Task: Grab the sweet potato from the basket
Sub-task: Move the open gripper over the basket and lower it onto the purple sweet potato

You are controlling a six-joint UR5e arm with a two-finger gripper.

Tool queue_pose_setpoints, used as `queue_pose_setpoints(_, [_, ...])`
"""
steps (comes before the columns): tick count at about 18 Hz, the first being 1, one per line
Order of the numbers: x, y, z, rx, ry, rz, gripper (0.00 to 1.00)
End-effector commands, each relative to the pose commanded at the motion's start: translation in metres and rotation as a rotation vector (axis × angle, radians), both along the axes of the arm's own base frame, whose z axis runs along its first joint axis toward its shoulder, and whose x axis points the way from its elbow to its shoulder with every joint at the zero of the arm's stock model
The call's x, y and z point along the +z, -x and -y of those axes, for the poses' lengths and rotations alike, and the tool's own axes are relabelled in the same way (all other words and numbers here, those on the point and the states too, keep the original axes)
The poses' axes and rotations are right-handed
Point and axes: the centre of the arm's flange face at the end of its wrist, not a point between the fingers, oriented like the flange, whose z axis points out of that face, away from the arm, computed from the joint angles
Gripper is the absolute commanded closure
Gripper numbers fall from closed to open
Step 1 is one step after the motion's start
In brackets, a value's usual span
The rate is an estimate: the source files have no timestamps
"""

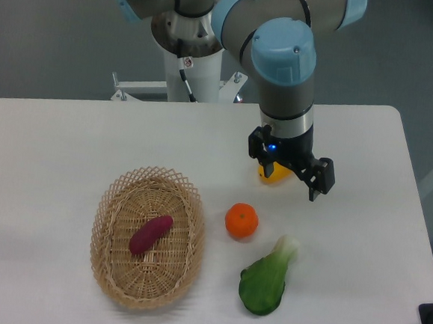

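The purple-red sweet potato (150, 234) lies slantwise in the middle of the light tan wicker basket (111, 266) at the front left of the table. My gripper (293, 177) hangs well to the right of the basket, above the table behind the orange, and it is open with nothing between its black fingers (319, 183). It partly hides a yellow-orange fruit (276, 176) behind it.
A round orange (241, 220) sits just right of the basket. A green leafy vegetable (265, 279) lies near the front edge, right of centre. The arm's base (187, 62) stands behind the table's far edge.
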Motion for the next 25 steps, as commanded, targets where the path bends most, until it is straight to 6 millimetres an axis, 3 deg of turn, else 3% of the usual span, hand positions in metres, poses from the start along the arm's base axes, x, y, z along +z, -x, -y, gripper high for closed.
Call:
queue_pose_setpoints(4, [-0.012,-0.014,-0.006,0.123,-0.052,0.070,0.00])
queue_pose_setpoints(7, [-0.023,-0.047,-0.026,0.137,-0.067,0.086,0.00])
queue_pose_setpoints(12, [-0.059,-0.102,-0.051,0.093,-0.039,0.127,0.00])
queue_pose_setpoints(17, [-0.107,-0.142,-0.094,0.100,-0.042,0.156,0.00])
queue_pose_setpoints(22, [-0.153,-0.157,-0.102,0.054,0.033,0.188,0.00])
queue_pose_setpoints(25, [-0.162,-0.159,-0.104,0.033,0.022,0.181,0.00])
